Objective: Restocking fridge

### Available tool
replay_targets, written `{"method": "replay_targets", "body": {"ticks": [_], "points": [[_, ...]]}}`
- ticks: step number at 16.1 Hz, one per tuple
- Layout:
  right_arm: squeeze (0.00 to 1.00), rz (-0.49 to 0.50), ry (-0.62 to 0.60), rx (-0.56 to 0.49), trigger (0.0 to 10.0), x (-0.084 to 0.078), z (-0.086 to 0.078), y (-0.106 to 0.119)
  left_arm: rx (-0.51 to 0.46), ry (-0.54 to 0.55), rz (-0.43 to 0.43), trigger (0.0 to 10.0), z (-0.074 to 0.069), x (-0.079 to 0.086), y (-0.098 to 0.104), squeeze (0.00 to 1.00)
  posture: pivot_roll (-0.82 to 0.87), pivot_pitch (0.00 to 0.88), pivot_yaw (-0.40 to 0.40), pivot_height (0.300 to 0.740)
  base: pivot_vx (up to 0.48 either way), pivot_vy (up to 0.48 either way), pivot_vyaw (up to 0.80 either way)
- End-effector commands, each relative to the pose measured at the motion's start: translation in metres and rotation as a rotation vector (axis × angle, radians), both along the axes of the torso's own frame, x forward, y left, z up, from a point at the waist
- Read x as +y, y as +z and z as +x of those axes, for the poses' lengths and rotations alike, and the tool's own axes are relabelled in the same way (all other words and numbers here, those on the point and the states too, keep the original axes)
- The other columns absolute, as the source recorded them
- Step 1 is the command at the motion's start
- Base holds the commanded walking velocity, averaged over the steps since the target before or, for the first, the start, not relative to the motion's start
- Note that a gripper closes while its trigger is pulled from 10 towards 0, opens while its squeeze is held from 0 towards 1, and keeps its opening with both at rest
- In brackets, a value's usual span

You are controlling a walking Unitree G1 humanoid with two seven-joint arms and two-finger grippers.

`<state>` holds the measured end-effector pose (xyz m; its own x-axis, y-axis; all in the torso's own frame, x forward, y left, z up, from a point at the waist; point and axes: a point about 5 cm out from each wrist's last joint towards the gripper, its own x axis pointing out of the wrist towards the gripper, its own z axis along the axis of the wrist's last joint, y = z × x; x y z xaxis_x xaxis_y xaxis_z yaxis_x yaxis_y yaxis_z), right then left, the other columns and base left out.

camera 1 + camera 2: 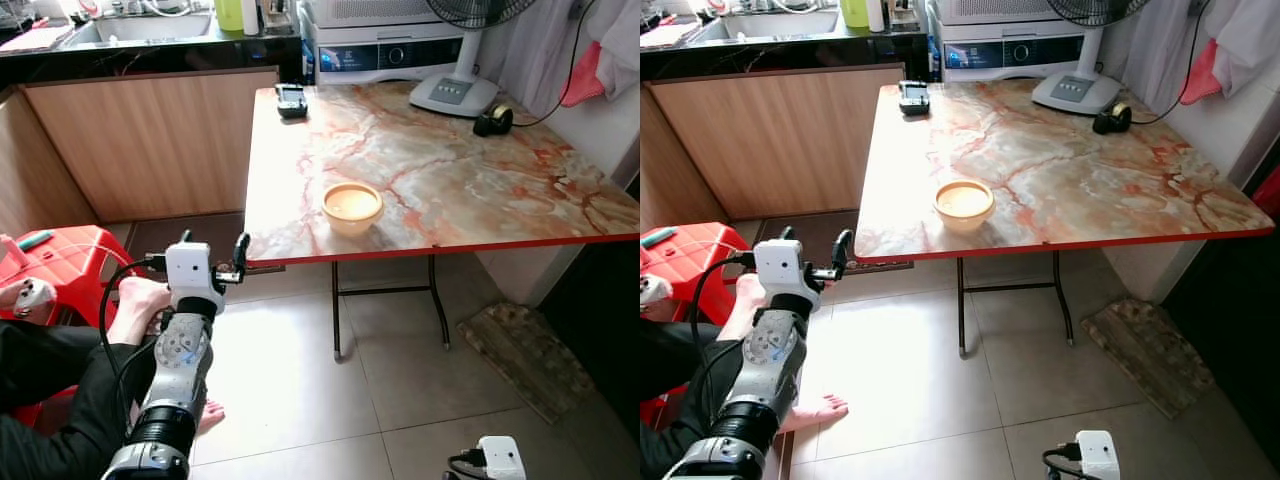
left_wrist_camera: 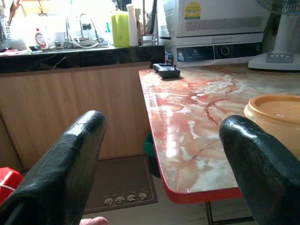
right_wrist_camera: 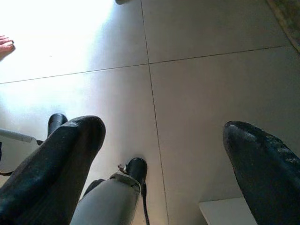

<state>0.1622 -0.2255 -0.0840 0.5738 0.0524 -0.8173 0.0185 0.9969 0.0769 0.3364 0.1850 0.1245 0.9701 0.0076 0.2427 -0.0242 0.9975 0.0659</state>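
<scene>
My left tool [image 1: 212,258] was up in front of me, released, its two black fingers [image 2: 65,168] spread wide with nothing between them. It hung off the near left corner of the bench [image 1: 450,170], just short of the red edge, not touching it. Through the left wrist view the fingers framed the bench corner and the bowl [image 2: 274,117] sat past the far finger.

My right tool [image 3: 161,173] hung low at my side, also released, fingers apart over the tiled floor [image 3: 206,93]. The white wrist housing showed at the lower edge of the head view [image 1: 500,458]. Pointed down at a slant, gripping nothing.

The bowl [image 1: 352,207], yellow-orange with a pale inside, stood upright on the bench near the front edge, right of my left tool and well apart from it. Could not tell what, if anything, was in it.

Farther back on the marble-pattern bench: a small black device [image 1: 291,100] at the far left corner, a dark tape roll [image 1: 494,120] near the far right, and the white base of a fan [image 1: 455,93] beside it. Behind those stood a white appliance [image 1: 385,45].

Left of the bench ran a wooden cabinet front with a dark counter [image 1: 140,55] and a sink area on top, with a green container [image 2: 120,28] there.

A person in dark clothes sat low at my left, a hand [image 1: 135,300] just behind my left arm, a bare foot [image 1: 210,415] on the floor. A red stool [image 1: 60,265] stood beside them. A worn mat [image 1: 525,355] lay on the floor under the bench's right side.
</scene>
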Motion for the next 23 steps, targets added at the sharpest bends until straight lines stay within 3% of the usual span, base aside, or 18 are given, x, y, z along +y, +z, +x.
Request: {"method": "replay_targets", "body": {"ticks": [1,4,9,15,23], "points": [[0.00,0.002,0.002,-0.003,10.0,0.000,0.000,0.000,-0.003,0.003,-0.018,10.0,0.002,0.002,0.004,0.00,-0.02,0.000,0.009,0.740,0.281,0.000,0.00],[0.00,0.010,0.001,-0.005,10.0,0.000,0.000,0.000,0.000,-0.011,-0.016,10.0,0.004,-0.002,0.006,0.00,-0.02,0.000,0.012,0.740,0.286,0.000,0.00],[0.00,0.007,-0.031,-0.005,10.0,-0.002,0.001,0.000,-0.010,0.026,-0.007,10.0,0.002,0.011,0.012,0.00,0.00,0.000,0.000,0.740,0.301,0.000,0.00],[0.00,0.017,-0.025,-0.001,10.0,-0.001,0.001,0.001,-0.025,0.015,-0.018,10.0,0.005,0.006,0.019,0.00,0.00,0.000,-0.002,0.740,0.314,0.000,-0.55],[0.00,0.011,-0.017,-0.004,10.0,-0.002,0.002,0.001,-0.024,0.024,-0.028,10.0,0.004,0.007,0.019,0.00,0.00,0.000,-0.005,0.740,0.314,0.000,0.00]]}}
